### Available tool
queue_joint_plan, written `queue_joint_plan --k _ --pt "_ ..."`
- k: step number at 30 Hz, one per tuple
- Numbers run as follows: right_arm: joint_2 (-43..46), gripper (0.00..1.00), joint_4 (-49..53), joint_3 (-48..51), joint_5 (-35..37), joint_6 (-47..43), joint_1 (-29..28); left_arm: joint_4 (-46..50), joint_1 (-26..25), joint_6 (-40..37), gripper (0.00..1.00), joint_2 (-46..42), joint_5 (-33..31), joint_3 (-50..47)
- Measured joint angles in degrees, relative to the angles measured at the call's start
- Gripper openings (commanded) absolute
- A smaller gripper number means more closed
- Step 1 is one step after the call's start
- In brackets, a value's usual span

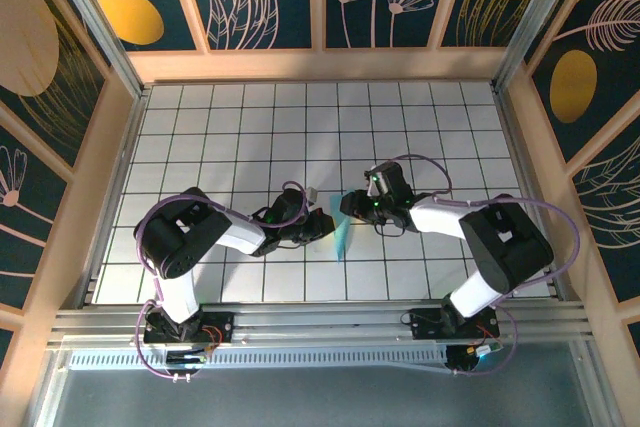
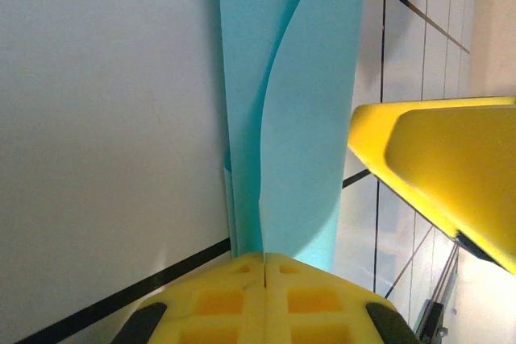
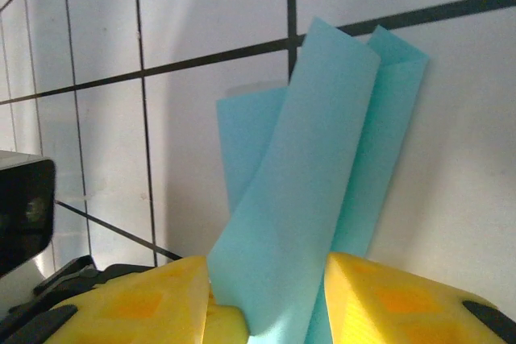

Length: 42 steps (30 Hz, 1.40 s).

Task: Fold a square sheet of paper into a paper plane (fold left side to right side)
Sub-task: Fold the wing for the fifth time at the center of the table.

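Left wrist, fold: left gripper point(image 2: 264, 262), closed tight on the near end of the square sheet of paper point(image 2: 300, 142), makes the anchor. Carry the loose flap across, match the edges, then crease.
Right wrist, flap: right gripper point(image 3: 270, 283) jaws apart astride the raised flap, not clamped.
Pose: both forearms low, wrists meeting over the table point(image 1: 220, 127), the paper between them.

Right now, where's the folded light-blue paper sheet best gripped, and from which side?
The raised top flap of the light-blue paper sheet, from the right, opposite the shut left gripper. That layer curls off the white gridded table; the open right gripper straddles it.
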State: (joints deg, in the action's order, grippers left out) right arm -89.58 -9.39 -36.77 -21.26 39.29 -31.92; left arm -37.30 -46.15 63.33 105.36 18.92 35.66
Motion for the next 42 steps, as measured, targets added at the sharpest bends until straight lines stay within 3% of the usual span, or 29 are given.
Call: queue_joint_plan --k 7,11,42 --pt "0.5 0.16 1.16 -0.76 -0.24 -0.98 0.0 1.51 0.0 -0.37 0.0 -0.07 0.11 0.7" --pt "0.11 0.08 1.51 -2.19 -0.85 -1.38 0.0 1.66 0.0 -0.39 0.0 -0.11 0.11 0.74" --pt "-4.26 0.0 3.65 -2.67 -0.63 -1.46 0.0 2.67 0.09 -0.81 0.0 0.04 0.59 1.38"
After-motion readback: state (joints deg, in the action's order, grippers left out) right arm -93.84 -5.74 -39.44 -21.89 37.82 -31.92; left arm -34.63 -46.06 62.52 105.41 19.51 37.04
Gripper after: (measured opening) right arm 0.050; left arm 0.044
